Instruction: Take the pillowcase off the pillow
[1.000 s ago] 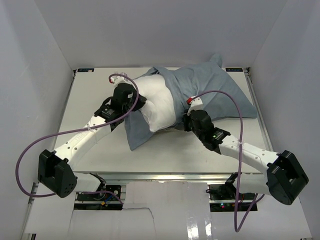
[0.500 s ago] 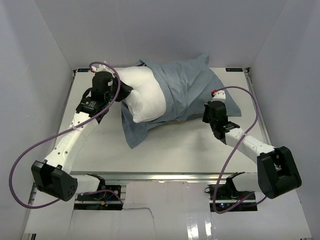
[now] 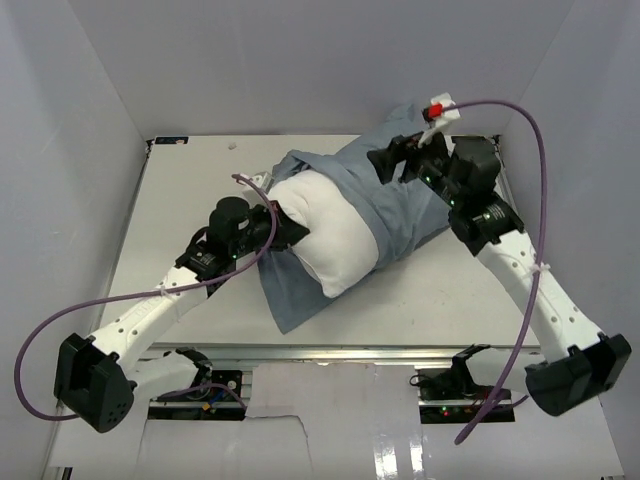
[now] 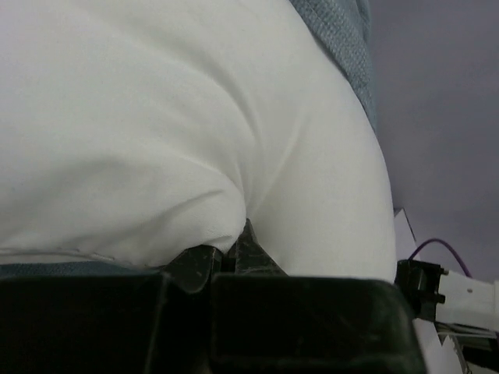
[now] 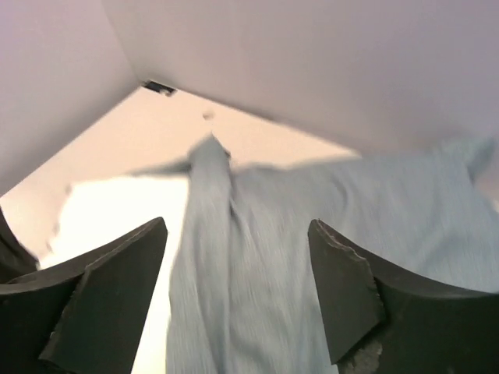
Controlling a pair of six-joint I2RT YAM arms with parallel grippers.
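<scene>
Pillowcase (image 3: 405,205), grey-blue side up, lies crumpled under and just ahead of the right claw (image 5: 238,234), whose fingers stand apart with nothing between them. Its bunched open edge crosses the pillow (image 3: 335,235) between the two claws. The left claw (image 4: 234,251) is pinched tight on a fold of the pillow's bare white end. One flap of the pillowcase spreads out from beneath the pillow on that claw's near side, reaching close to the near edge of the counter (image 3: 190,190). Bare counter stretches behind and beyond the left claw. The right claw hovers high above the pillowcase, well short of the back wall (image 3: 330,70).
</scene>
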